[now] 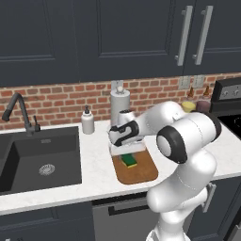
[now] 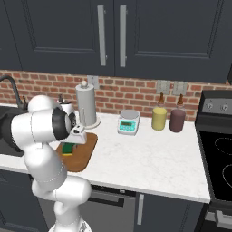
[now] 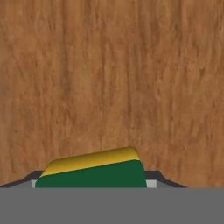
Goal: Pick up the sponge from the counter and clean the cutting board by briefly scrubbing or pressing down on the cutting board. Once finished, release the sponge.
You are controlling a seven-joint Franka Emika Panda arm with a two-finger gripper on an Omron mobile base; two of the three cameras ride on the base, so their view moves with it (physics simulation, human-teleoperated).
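Note:
The brown wooden cutting board [image 1: 142,172] [image 2: 84,157] [image 3: 112,65] lies on the white counter [image 1: 96,176] [image 2: 149,158] just right of the sink. My gripper [image 1: 128,154] [image 2: 70,143] [image 3: 92,181] points down over the board's far half. It is shut on the sponge [image 1: 129,161] [image 2: 68,149] [image 3: 92,172], whose green and yellow layers show between the dark fingertips [image 3: 156,177]. The sponge sits low against the board; whether it presses on the wood I cannot tell.
A dark sink [image 1: 42,160] with a faucet [image 1: 16,110] lies to the left, a soap bottle [image 1: 87,121] by its back right corner. The paper towel holder [image 1: 120,104] [image 2: 86,106] stands right behind the board. A white scale [image 2: 128,122], two jars [image 2: 159,118] and the stove [image 2: 217,149] are to the right.

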